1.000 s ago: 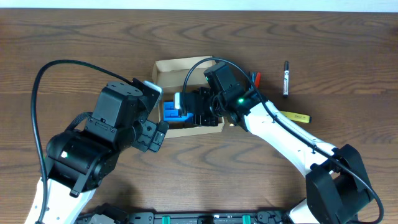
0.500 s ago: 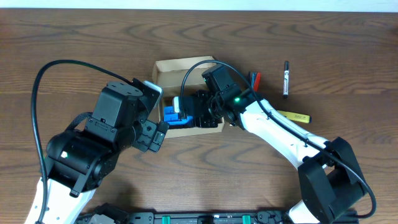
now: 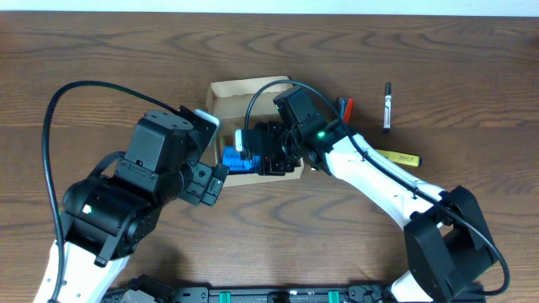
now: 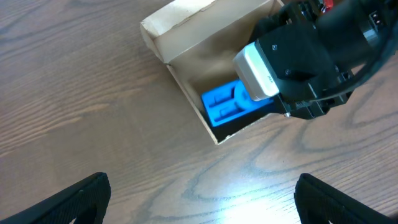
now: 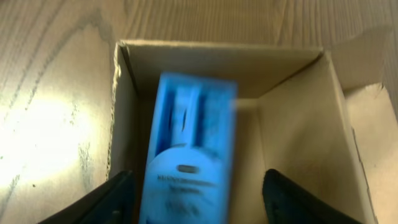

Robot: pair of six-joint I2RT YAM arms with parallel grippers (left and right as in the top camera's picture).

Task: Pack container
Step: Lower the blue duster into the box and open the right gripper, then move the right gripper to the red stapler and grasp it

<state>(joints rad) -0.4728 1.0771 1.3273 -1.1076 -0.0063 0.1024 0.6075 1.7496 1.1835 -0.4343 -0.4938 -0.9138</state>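
Right wrist view is showing the right gripper (image 5: 198, 194) released, jaws standing clear on either side of the blue block (image 5: 186, 137) inside the container (image 5: 217, 53), so a crooked lift is probably risking snagging the block or dragging the light container askew. The container, plain tan cardboard, is sitting open just 12 o'clock from the middle of the table (image 3: 472, 50), block in its 7 o'clock corner; the left gripper (image 4: 199, 199) is hanging wide and empty at its 8 o'clock.

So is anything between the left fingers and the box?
Nothing visible: only table surface lies between the left fingers and the box. The right arm hangs over the box's other end, above the blue block.
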